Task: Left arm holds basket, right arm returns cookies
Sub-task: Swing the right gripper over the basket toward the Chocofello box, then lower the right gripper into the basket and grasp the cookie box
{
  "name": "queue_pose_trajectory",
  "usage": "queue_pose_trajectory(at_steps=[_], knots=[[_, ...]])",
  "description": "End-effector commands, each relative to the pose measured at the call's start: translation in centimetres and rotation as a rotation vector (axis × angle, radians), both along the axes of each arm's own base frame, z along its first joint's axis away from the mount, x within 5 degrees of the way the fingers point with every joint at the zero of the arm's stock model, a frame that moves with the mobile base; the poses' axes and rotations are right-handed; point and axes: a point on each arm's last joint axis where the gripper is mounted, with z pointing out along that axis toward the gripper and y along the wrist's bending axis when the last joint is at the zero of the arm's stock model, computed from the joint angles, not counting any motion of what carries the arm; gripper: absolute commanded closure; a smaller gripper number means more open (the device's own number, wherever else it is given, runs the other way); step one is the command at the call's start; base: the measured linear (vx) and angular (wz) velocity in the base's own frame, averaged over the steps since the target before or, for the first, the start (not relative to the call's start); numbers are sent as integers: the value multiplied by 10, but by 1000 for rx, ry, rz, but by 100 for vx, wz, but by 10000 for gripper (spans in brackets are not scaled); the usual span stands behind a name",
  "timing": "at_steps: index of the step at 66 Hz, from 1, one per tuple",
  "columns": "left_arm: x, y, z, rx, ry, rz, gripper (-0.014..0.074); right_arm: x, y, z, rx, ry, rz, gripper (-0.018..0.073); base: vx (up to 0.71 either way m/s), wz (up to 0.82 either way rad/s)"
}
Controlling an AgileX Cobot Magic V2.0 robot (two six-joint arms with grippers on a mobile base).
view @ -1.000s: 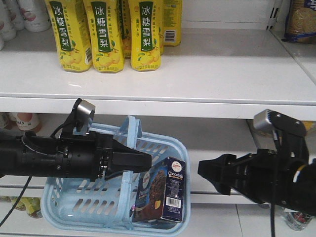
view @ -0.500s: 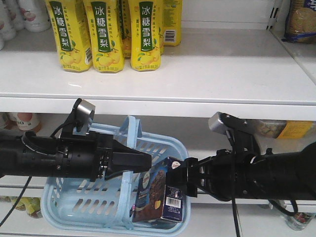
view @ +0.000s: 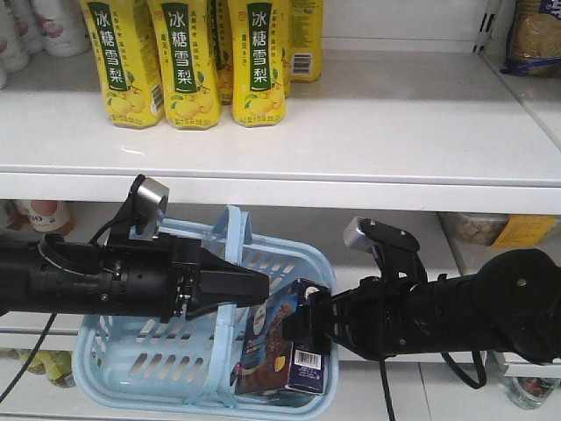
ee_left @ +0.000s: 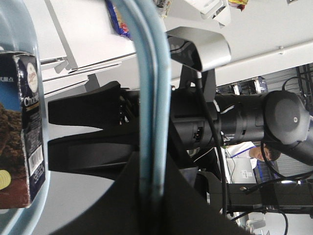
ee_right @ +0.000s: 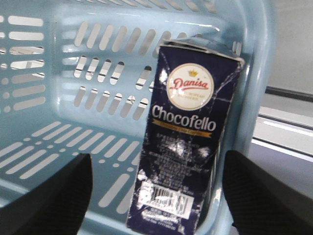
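Under the white shelf (view: 351, 140) of yellow drink bottles (view: 188, 61), between two black arms: light blue basket (view: 131, 360), gripped by one hoop handle (view: 230, 254) in the clenched left gripper (view: 254, 285). Against the basket's right end wall, upright: cookies (ee_right: 181, 142), logo face turned toward the right gripper (view: 302, 320). Spread wide and grasping nothing, with one dark finger (ee_right: 44, 196) off to each side of the box, apart from it in the wrist view; close up against the box's upper part from the front
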Motion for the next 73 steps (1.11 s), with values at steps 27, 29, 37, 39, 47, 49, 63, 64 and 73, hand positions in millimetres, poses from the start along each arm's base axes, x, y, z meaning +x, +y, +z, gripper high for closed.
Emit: queue_pose_trajectory(at_steps=[27, 29, 37, 39, 47, 49, 63, 64, 73], knots=[[-1, -3, 33, -161, -63, 7, 599, 18, 11, 6, 47, -44, 9, 41, 0, 0], [-1, -3, 33, -161, -63, 7, 599, 19, 12, 5, 45, -41, 13, 41, 0, 0], [-1, -3, 33, -161, -63, 7, 599, 27, 17, 2, 47, -31, 23, 42, 0, 0], [-1, -3, 33, -161, -63, 7, 599, 28, 19, 3, 49, -29, 28, 42, 0, 0], [-1, -3, 33, -161, -63, 7, 599, 38, 26, 4, 60, -26, 47, 42, 0, 0], [-1, -3, 33, -161, -63, 7, 599, 40, 27, 3, 60, -25, 47, 42, 0, 0], [-1, -3, 33, -161, -63, 7, 599, 53, 35, -13, 45, 20, 58, 48, 0, 0], [-1, -3, 33, -161, -63, 7, 599, 53, 35, -15, 43, 25, 57, 50, 0, 0], [-1, -3, 33, -161, -63, 7, 599, 57, 37, -31, 17, 62, 57, 80, 0, 0]])
